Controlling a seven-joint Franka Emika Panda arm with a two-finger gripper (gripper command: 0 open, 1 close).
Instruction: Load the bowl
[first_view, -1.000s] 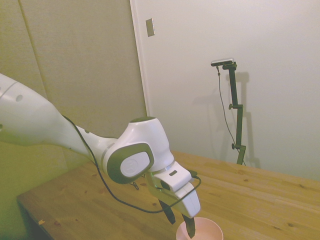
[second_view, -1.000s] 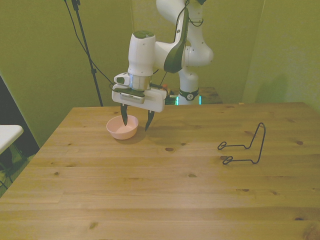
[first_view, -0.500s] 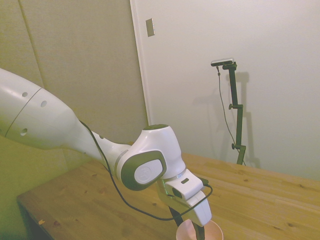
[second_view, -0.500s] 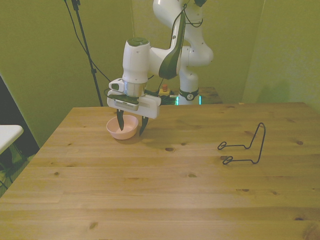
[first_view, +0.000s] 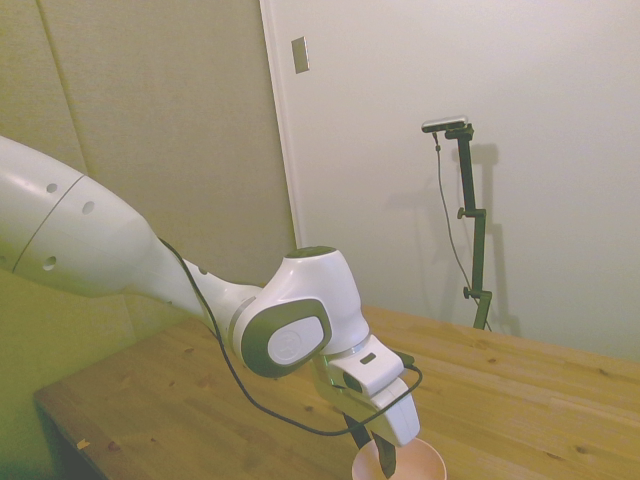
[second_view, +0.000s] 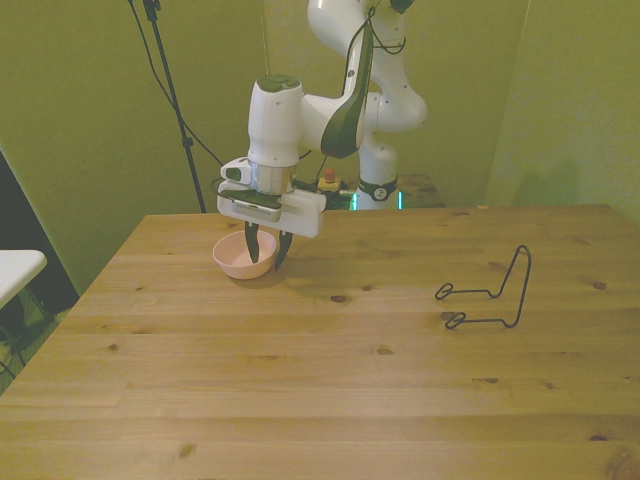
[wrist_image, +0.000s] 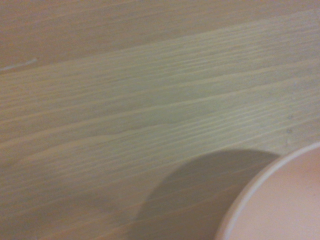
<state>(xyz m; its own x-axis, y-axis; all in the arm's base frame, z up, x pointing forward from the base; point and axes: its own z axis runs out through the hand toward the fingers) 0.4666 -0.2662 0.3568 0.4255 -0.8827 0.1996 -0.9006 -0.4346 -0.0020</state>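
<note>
**At the bowl's rim: fingers partly closed**

Near the table's far corner on the front view's left, the pale pink bowl sits on the wood, and the gripper stands over the side of the bowl toward the front view's right.

**Change.** Half a second earlier the two dark fingers were spread, one inside the bowl and one outside its wall. They are now partly closed but still well apart, straddling the rim. The arm's position has barely shifted in that interval, and the bowl has stayed in its place.

**State.** In the side view one finger reaches down inside the bowl and the gripper is low against the wall. The wrist view shows only an arc of rim over bare wood. The fingers are not yet clamped on the rim.

**Meaning for the task.** The grasp step is under way but not yet complete. The bowl has not yet left the table. The black wire rack stands well apart, toward the front view's right, and holds nothing, so lifting, carrying and placing all remain. A thin-rim pinch may let the bowl tilt on lifting.
</note>
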